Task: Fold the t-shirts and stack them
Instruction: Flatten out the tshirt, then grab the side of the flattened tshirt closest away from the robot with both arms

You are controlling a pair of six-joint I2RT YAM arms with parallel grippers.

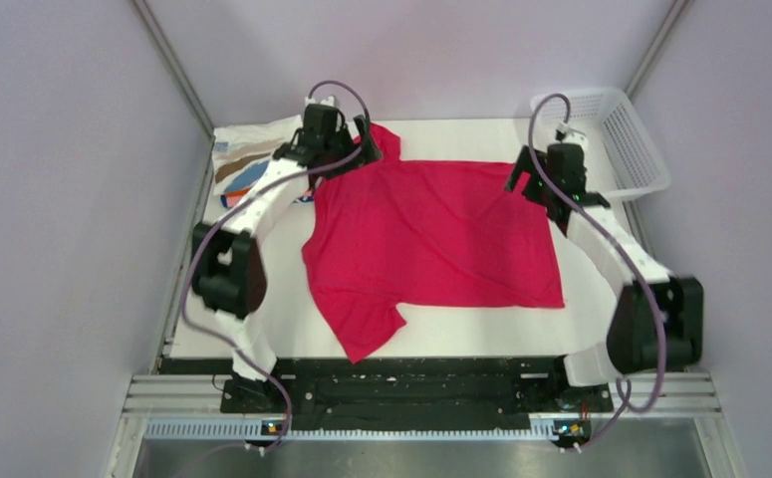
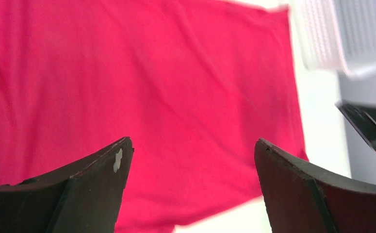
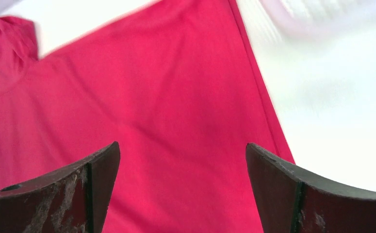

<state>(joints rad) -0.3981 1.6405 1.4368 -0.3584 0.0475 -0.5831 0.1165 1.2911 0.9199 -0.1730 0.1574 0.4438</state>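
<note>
- One folded pile of cloth, white with tan and blue streaks [image 1: 247, 164], lies in the upper left of the overhead view, partly under the left arm. How many shirts it holds cannot be told.
- One black two-finger left gripper [image 2: 191, 141] sits at the upper left corner of the red shirt, over the sleeve there. Its jaws are spread wide and grasp nothing, with red cloth showing between them in its wrist view.
- One plain magenta-red short-sleeved cloth t-shirt [image 1: 431, 239] lies spread flat in the middle of the white table [image 1: 581, 329].
  - Its long axis runs left to right across the frame.
  - The shoulders point left, with one sleeve at the upper left and one at the lower left. The straight hem is on the right.
- One black two-finger right gripper [image 3: 182, 143] sits at the upper right corner of the shirt, near the hem. Its jaws are released and wide apart, with nothing between them.
- One white plastic mesh basket [image 1: 621, 139] stands in the upper right, just beyond the right arm and apart from the shirt.
</note>
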